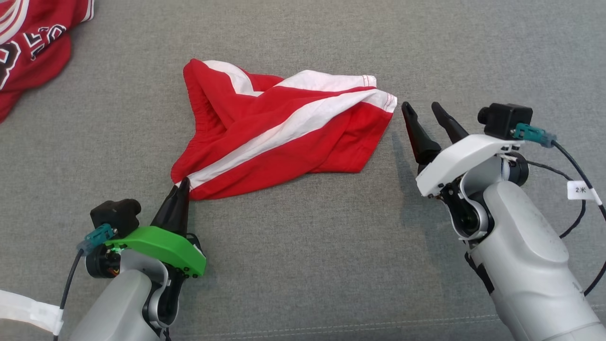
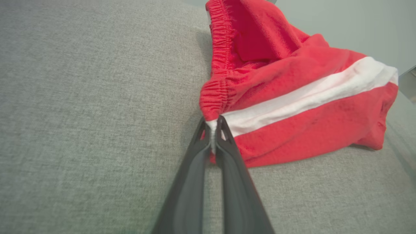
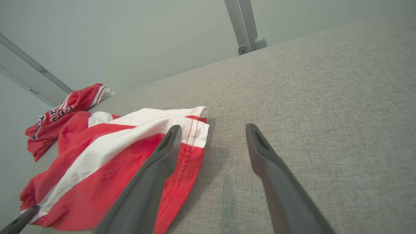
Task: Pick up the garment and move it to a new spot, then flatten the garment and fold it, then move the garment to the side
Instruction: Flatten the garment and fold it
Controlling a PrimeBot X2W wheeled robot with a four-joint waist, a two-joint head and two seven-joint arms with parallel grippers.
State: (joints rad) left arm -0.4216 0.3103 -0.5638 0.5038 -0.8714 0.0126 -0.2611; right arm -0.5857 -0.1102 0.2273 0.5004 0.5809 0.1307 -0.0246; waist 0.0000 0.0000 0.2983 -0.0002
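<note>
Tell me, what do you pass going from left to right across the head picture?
red jersey → left pincer → red and white shorts → right pincer

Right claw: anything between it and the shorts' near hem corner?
Nothing visible. The open right claw sits just beside the red-and-white shorts, with only bare grey cushion between them. The left claw is shut on the waistband corner.
</note>
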